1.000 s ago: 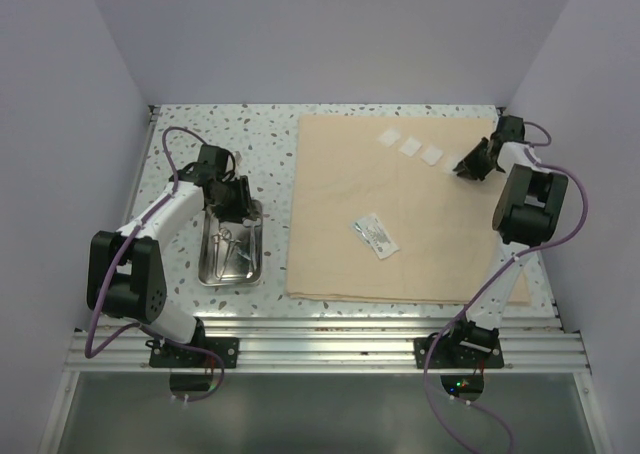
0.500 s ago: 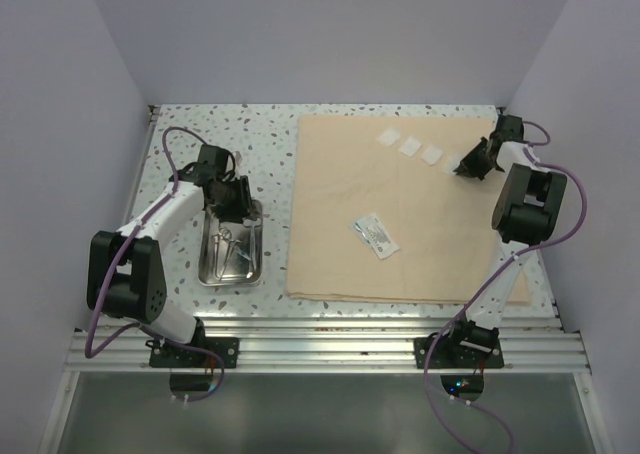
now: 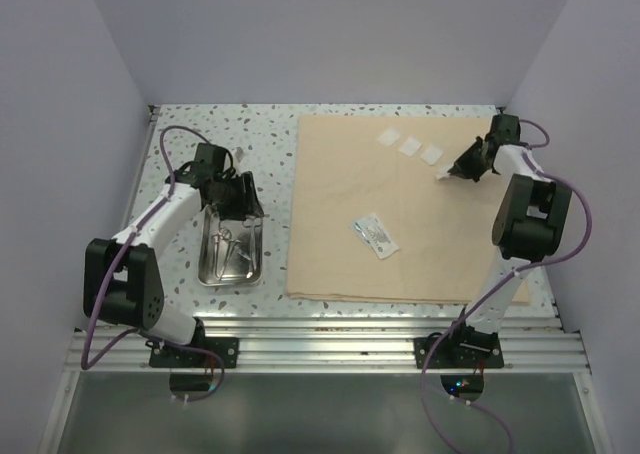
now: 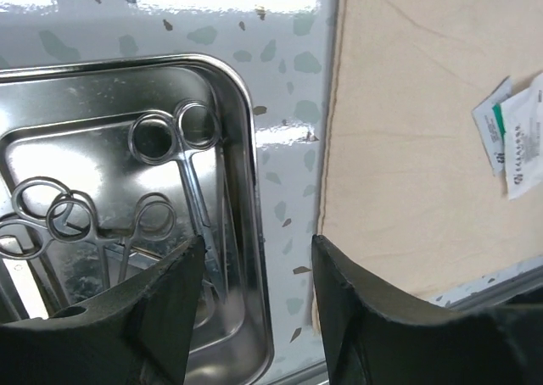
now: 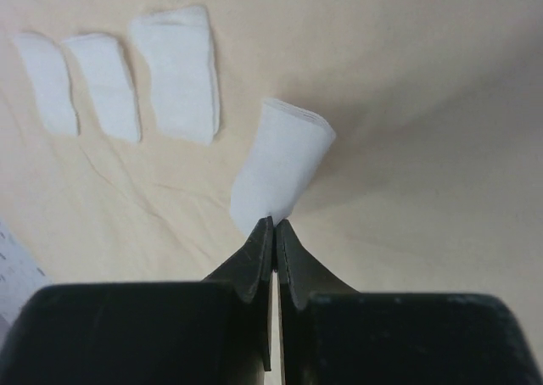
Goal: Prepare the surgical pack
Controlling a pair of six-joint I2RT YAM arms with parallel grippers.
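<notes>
Bright even light, soft shadows, glare on the steel tray (image 4: 127, 63)

Top external: fixed high behind both arm bases, facing down on the whole table (image 3: 200, 134). Left wrist: close, looking past its fingers (image 4: 161, 309) onto steel tray (image 4: 127, 63) and beige cloth (image 4: 407, 147) to their right. Right wrist: closest, cloth and gauze squares (image 5: 174, 71) ahead of its fingertips (image 5: 254, 258); cloth shared by all.
</notes>
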